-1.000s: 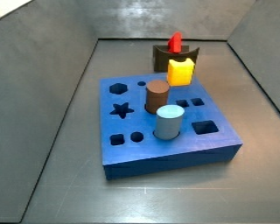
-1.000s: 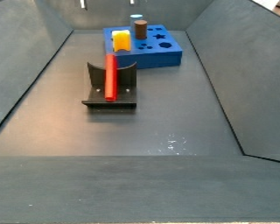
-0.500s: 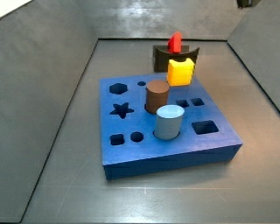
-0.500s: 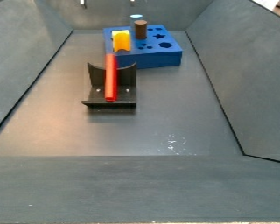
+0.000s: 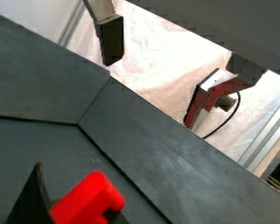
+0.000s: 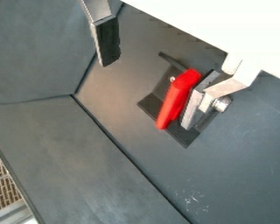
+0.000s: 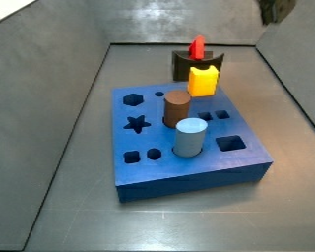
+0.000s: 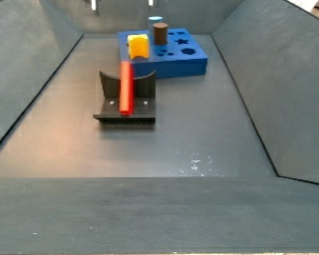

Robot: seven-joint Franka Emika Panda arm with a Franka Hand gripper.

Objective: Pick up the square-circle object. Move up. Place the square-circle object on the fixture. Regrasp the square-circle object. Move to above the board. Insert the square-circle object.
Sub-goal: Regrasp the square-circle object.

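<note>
The pincer (image 6: 160,57) hangs wide open, empty, above the square-circle object (image 6: 174,99) resting on the fixture (image 8: 125,98).

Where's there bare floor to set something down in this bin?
The floor between the fixture and the near wall is bare. The far end is crowded by the board. The square-circle object leans on the fixture. The gripper hangs open above.
</note>
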